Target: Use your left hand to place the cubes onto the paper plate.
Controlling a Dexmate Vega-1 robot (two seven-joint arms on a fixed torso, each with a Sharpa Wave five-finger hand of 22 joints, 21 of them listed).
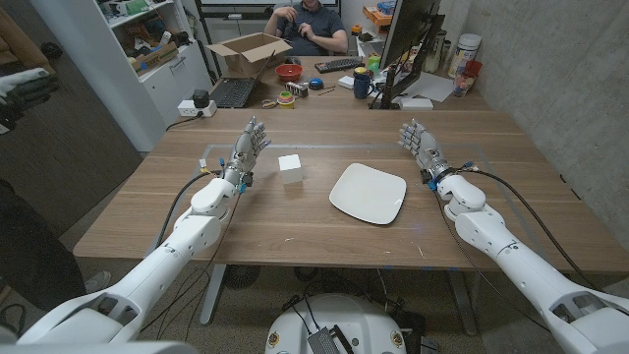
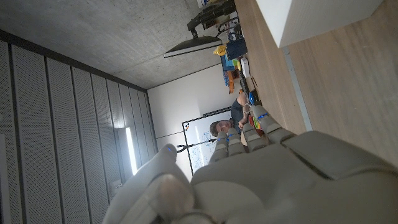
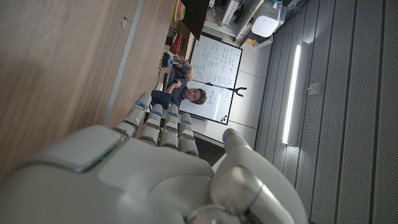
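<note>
A single white cube (image 1: 289,167) stands on the wooden table (image 1: 324,231), a little left of the middle. To its right lies a white paper plate (image 1: 368,193) with nothing on it. My left hand (image 1: 246,149) stands just left of the cube, fingers straight and apart, holding nothing; a small gap separates them. The left wrist view shows the palm of that hand (image 2: 273,180) and a face of the cube (image 2: 317,17). My right hand (image 1: 421,145) is raised over the table's right side, right of the plate, fingers spread and empty, its palm (image 3: 155,180) large in its wrist view.
Behind the table stands a second desk with an open cardboard box (image 1: 248,51), a laptop (image 1: 234,92), a red bowl (image 1: 289,72), tape rolls and a monitor (image 1: 408,39). A person (image 1: 314,25) sits beyond it. Another person's gloved hand (image 1: 25,87) shows at far left.
</note>
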